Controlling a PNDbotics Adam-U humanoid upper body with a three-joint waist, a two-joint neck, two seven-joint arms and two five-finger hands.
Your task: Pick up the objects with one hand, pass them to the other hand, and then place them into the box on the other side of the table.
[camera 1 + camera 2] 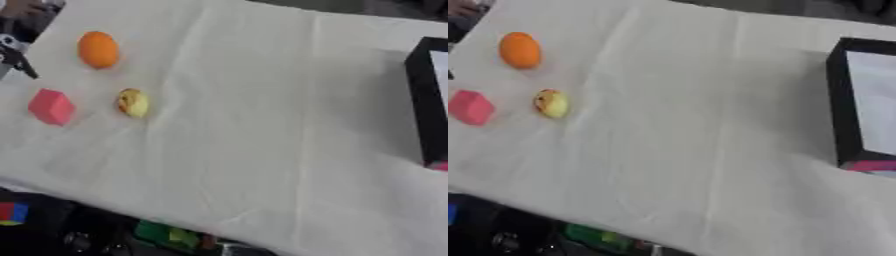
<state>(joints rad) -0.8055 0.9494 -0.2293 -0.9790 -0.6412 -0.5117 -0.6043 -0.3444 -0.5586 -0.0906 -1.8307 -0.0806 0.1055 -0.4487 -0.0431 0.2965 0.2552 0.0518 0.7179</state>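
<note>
Three things lie on the white cloth at the left: an orange ball-like fruit (98,49) farthest back, a pink block (51,106) nearer, and a small yellow-red fruit (133,103) just right of the block. A black box (843,100) with a pale inside stands at the right edge, and something pink (874,165) shows at its near corner. A black and silver part of my left hand (12,52) shows at the left edge, left of the orange fruit and apart from it. My right hand is out of sight.
The white cloth (262,125) covers the table between the objects and the box. Past the near edge, dark floor holds a green thing (162,233) and a red-blue cube (12,212).
</note>
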